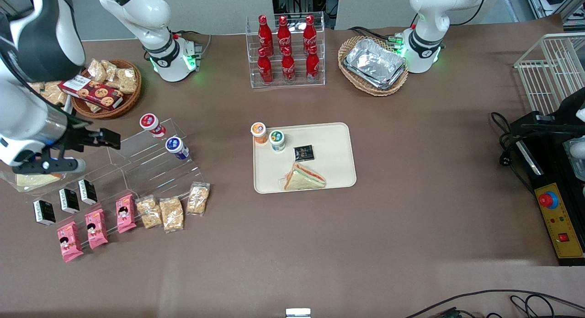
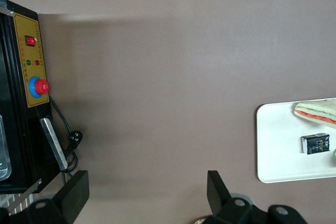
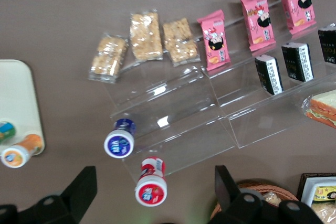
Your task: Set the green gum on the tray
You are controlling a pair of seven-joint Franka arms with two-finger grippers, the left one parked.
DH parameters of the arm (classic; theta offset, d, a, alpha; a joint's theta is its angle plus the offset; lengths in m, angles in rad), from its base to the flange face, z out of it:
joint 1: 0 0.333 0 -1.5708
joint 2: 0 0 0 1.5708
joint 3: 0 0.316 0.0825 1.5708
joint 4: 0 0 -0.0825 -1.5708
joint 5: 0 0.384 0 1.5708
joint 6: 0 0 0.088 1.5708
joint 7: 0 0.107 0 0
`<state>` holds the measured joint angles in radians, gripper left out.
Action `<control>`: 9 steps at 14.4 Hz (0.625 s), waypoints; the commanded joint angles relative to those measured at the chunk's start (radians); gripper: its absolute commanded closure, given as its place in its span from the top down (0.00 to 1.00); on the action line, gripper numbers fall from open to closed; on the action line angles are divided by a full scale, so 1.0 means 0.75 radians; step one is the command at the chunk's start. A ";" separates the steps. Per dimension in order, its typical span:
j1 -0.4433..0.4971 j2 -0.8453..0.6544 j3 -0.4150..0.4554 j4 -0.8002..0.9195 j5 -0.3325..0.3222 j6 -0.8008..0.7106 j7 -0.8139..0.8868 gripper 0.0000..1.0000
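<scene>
Pink snack packs (image 1: pixel 96 226) nearest cam; gripper (image 1: pixel 84 151) spread, empty, at working-arm table edge; green gum (image 1: pixel 277 140) upright on tray (image 1: pixel 338 172), mid-table.

1. You have a brown table (image 1: pixel 411 181); the cream tray (image 1: pixel 333 140) sits on it near the middle.
2. The orange-lidded bottle (image 1: pixel 259 132) stands at the tray's corner, beside the green gum (image 1: pixel 277 140) on the tray.
3. A clear rack of 6 red cola bottles (image 1: pixel 285 50) stands farther from the front camera than the tray.
4. 2 wicker baskets flank it: snack basket (image 1: pixel 107 89) toward the working arm's end, foil-tray basket (image 1: pixel 374 64) toward the parked arm's.
5. A clear stepped stand (image 1: pixel 137 167) rests at the working arm's end.
6. A control box (image 1: pixel 555 217) lies at the parked arm's end.
7. The gripper (image 1: pixel 98 146) hangs open above the stand.
</scene>
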<state>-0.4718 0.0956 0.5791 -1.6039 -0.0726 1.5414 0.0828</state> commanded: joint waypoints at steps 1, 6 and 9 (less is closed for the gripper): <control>-0.062 0.009 -0.001 0.056 0.072 -0.041 -0.128 1.00; 0.152 -0.011 -0.448 0.050 0.091 -0.037 -0.437 1.00; 0.344 -0.013 -0.738 0.046 0.146 -0.018 -0.548 1.00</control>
<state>-0.3418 0.0811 0.1877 -1.5845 -0.0151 1.5321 -0.2735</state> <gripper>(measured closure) 0.000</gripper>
